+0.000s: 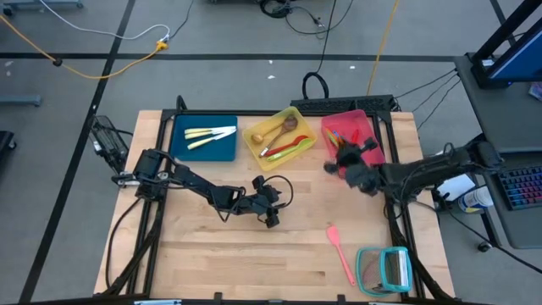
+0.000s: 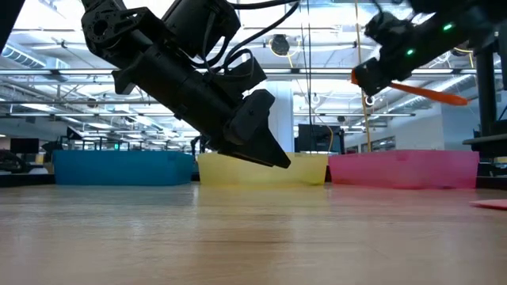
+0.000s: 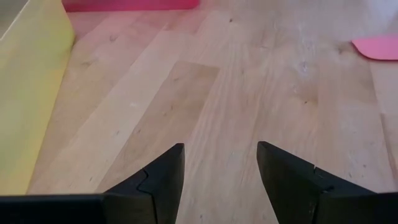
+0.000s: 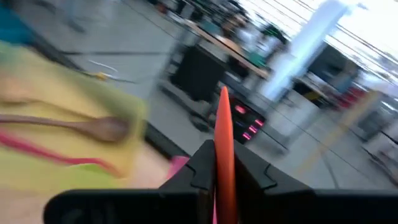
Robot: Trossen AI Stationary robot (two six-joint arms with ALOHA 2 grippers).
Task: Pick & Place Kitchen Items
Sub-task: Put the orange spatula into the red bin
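Observation:
My right gripper (image 1: 339, 161) hangs over the near edge of the pink tray (image 1: 366, 119), shut on an orange utensil (image 2: 432, 93). My left gripper (image 1: 271, 212) hovers low over the middle of the table, open and empty, with bare wood between its fingers (image 3: 221, 168). A pink spatula (image 1: 340, 252) lies flat on the table at the near right. The yellow tray (image 1: 254, 135) holds a wooden spoon (image 1: 284, 127) and red and green utensils. The blue tray (image 1: 203, 151) holds pale cutlery (image 1: 209, 134). My right gripper pinches the orange utensil's slim handle (image 4: 224, 149) between its two fingers. The handle runs on past the fingertips, along the fingers. In the low view the utensil (image 2: 432, 93) sticks out of the gripper nearly level, lifted clear above the pink tray.
A square teal-framed rack (image 1: 385, 269) stands at the near right corner. The three trays line the table's far edge. Bare wood lies across the near left and middle of the table (image 1: 212, 254). Cables hang by the table's far edge.

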